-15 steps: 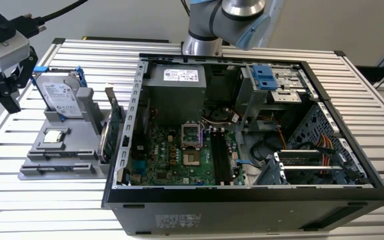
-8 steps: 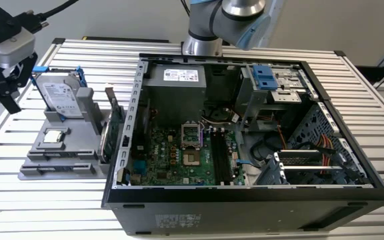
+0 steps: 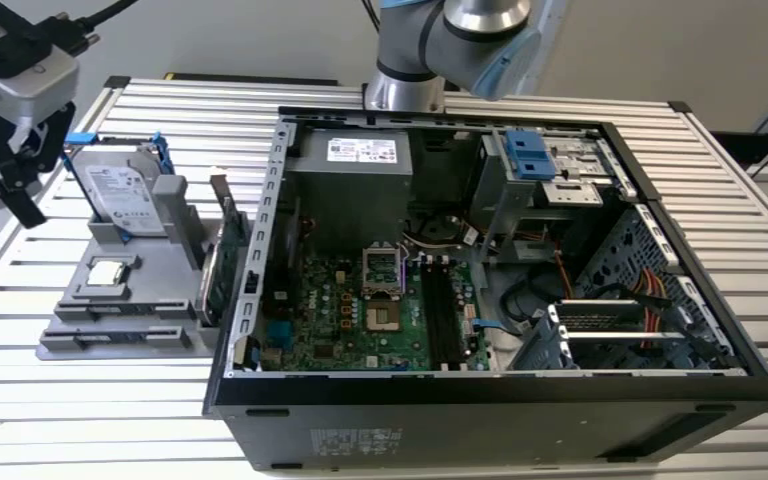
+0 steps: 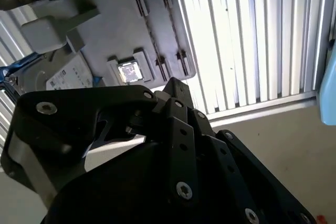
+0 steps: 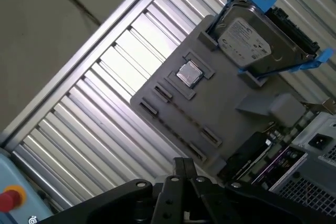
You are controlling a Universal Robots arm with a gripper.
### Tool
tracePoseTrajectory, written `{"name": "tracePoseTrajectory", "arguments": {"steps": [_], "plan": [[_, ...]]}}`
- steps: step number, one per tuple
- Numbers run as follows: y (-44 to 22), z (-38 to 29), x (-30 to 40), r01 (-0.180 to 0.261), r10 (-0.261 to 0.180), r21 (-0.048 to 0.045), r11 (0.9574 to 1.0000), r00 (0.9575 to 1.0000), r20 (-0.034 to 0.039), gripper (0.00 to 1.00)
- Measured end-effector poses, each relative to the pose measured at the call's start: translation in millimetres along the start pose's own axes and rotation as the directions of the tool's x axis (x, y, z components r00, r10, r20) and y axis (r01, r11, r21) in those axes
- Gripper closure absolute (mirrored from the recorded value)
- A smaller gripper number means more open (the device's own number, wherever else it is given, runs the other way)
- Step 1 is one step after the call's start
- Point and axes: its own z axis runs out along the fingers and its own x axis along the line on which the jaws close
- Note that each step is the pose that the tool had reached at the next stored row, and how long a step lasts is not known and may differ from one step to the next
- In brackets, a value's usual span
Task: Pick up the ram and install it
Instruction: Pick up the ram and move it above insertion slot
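exterior view, largest item first. a ribbed aluminium table (image 3: 157,400) of long slats filled the scene, with a grey wall behind it at twelve o'clock; pale floor (image 4: 273,145) lay past the table edge in the second wrist view. an open black computer case (image 3: 491,410) lay on its side from the centre toward four o'clock, baring a green motherboard (image 3: 337,320) with empty black memory slots (image 3: 440,320), a grey power supply (image 3: 351,180) and a blue drive bracket (image 3: 528,158). the arm's base (image 3: 404,88) stood on the table at twelve o'clock, just behind the case.

a grey parts holder (image 3: 131,310) sat at nine o'clock, just beside the case wall. a silver hard drive (image 3: 124,195) in a blue frame leaned in the holder's far end, toward ten o'clock. the gripper (image 3: 0,185) hung at ten o'clock, beyond the holder's outer edge, apart from the drive and holding nothing visible; whether its jaws were wide or narrow could not be told. the ram (image 3: 221,262), two thin sticks, stood on edge in the long narrow slots at the holder's near end, not in a motherboard slot. a small square processor chip (image 3: 108,272) lay flat in a recess at the holder's middle.

white printed labels were on the power supply and the hard drive.
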Motion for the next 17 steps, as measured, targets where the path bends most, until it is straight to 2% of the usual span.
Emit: {"name": "tracePoseTrajectory", "arguments": {"steps": [4,8,10,17], "plan": [[0.0,0.1,0.0,0.047,-0.047,0.0074,0.9989,0.9989,0.0065,1.00],[0.0,0.1,0.0,0.101,-0.101,0.0099,0.9948,0.9948,0.0077,1.00],[0.0,0.1,0.0,0.134,-0.134,0.0102,0.9909,0.9909,0.0071,1.00],[0.1,0.2,0.0,0.239,-0.239,0.0096,0.9710,0.9710,0.0044,1.00]]}}
